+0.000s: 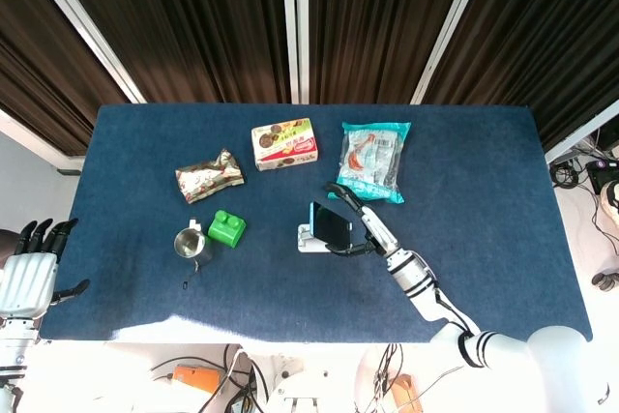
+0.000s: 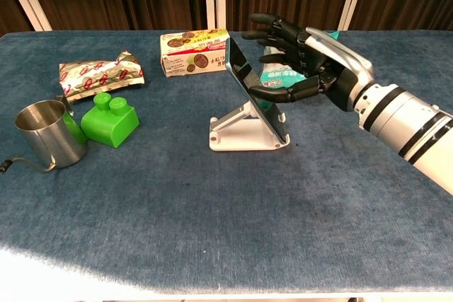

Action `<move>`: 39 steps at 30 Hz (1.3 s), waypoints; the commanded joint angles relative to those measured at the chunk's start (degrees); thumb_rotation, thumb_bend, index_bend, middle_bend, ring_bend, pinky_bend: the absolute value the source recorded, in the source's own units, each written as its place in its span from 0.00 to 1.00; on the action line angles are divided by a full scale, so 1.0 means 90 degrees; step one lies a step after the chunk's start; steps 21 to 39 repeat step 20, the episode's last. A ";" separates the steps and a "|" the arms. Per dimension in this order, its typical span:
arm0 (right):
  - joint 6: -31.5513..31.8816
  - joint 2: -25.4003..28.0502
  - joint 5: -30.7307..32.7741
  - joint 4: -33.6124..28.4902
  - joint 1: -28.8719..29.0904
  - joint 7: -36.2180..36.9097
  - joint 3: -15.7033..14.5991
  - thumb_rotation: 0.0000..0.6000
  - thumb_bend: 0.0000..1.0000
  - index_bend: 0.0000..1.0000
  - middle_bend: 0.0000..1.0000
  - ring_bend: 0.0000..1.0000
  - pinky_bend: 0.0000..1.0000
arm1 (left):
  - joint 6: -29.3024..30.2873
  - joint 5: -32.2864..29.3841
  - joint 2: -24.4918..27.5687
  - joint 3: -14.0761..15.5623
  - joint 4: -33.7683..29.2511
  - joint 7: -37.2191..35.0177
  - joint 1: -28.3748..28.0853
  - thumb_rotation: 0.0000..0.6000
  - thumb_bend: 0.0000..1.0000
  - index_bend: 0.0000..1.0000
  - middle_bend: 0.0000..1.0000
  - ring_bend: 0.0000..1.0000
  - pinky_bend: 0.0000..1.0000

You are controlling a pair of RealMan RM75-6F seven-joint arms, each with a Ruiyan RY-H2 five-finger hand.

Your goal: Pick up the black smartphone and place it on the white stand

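On the blue table, near the middle, one black smartphone leans on the one white stand, long axis tilted up. The right hand sits just right of it, fingers spread, holding nothing (thumb possibly touching). The left hand, well apart at the near-left corner, is spread too.

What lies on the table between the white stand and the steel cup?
The green block lies there, close beside the steel cup; from the block to the white stand is bare blue cloth. The chest view shows it best.
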 commanded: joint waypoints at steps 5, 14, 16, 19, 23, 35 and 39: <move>0.0642 0.1603 0.0154 -0.1338 -0.0707 -0.2840 -0.0028 1.00 0.34 0.09 0.16 0.06 0.14 | -0.0031 -0.0052 0.0018 -0.0037 0.0072 -0.0080 -0.0024 1.00 0.06 0.10 0.14 0.06 0.00; 0.1148 0.4309 0.1379 -0.4004 -0.2164 -0.6444 -0.0430 1.00 0.34 0.00 0.09 0.00 0.01 | 0.0076 -0.0119 -0.0022 -0.0097 0.0156 -0.0179 0.0017 1.00 0.06 0.10 0.14 0.06 0.00; 0.1345 0.4593 0.1487 -0.4269 -0.2461 -0.6401 -0.0522 1.00 0.34 0.00 0.07 0.00 0.00 | 0.0101 -0.0133 -0.0034 -0.0106 0.0159 -0.0191 0.0030 1.00 0.06 0.10 0.14 0.06 0.00; 0.1584 0.4906 0.1553 -0.4472 -0.2861 -0.6118 -0.0644 1.00 0.34 0.00 0.07 0.00 0.00 | 0.0111 -0.0170 -0.0067 -0.0119 0.0163 -0.0215 0.0043 1.00 0.06 0.10 0.14 0.06 0.00; 0.1678 0.4963 0.1533 -0.4479 -0.2987 -0.6035 -0.0674 1.00 0.34 0.00 0.07 0.00 0.00 | 0.0110 -0.0182 -0.0078 -0.0129 0.0162 -0.0222 0.0041 1.00 0.06 0.10 0.14 0.06 0.00; 0.1678 0.4963 0.1533 -0.4479 -0.2987 -0.6035 -0.0674 1.00 0.34 0.00 0.07 0.00 0.00 | 0.0110 -0.0182 -0.0078 -0.0129 0.0162 -0.0222 0.0041 1.00 0.06 0.10 0.14 0.06 0.00; 0.1678 0.4963 0.1533 -0.4479 -0.2987 -0.6035 -0.0674 1.00 0.34 0.00 0.07 0.00 0.00 | 0.0110 -0.0182 -0.0078 -0.0129 0.0162 -0.0222 0.0041 1.00 0.06 0.10 0.14 0.06 0.00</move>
